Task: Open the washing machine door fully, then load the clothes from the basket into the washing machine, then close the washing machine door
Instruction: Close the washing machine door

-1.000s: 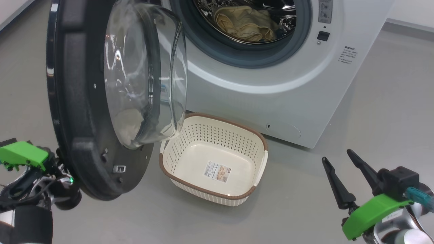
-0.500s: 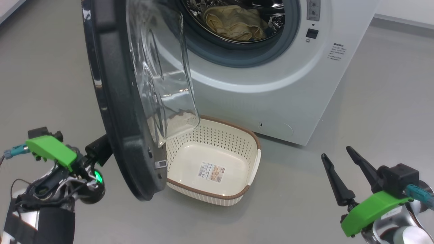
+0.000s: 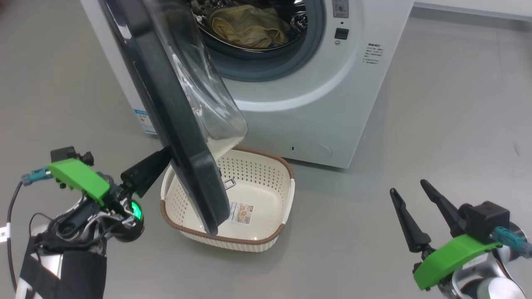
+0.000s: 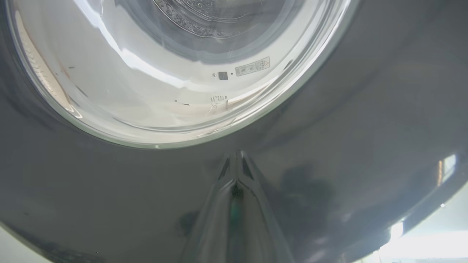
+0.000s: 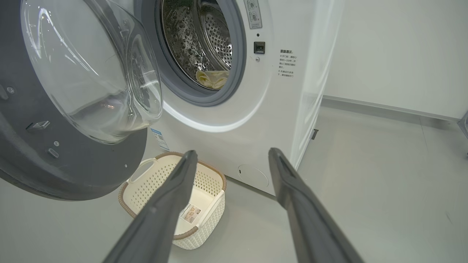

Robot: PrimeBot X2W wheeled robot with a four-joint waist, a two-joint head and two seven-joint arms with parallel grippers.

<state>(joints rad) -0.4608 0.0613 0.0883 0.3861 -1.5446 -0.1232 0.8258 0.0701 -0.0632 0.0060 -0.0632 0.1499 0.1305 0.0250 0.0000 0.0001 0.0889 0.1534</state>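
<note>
Black and glossy, the washing machine door (image 3: 174,124) stands partly open. It is turned edge-on to the head camera, and its clear glass bowl (image 3: 208,95) faces the opening of the drum. In the head view its lower edge hangs over the basket (image 3: 249,246), which stands on the grey floor (image 3: 436,104) just before the left half of the front of the washing machine (image 3: 316,104). We see the label (image 3: 241,212) on the bare bottom of the basket. The clothes (image 3: 249,27) lie inside the steel drum as a cream heap behind the grey gasket (image 3: 266,66). Our left claw (image 3: 160,158) is closed, both fingers together, and its tips touch the outer face of the door on the black rim below the glass. Our right claw (image 3: 408,187) is wide and holds nothing. It hovers above the floor, well apart from the basket and off to the right of it.
</note>
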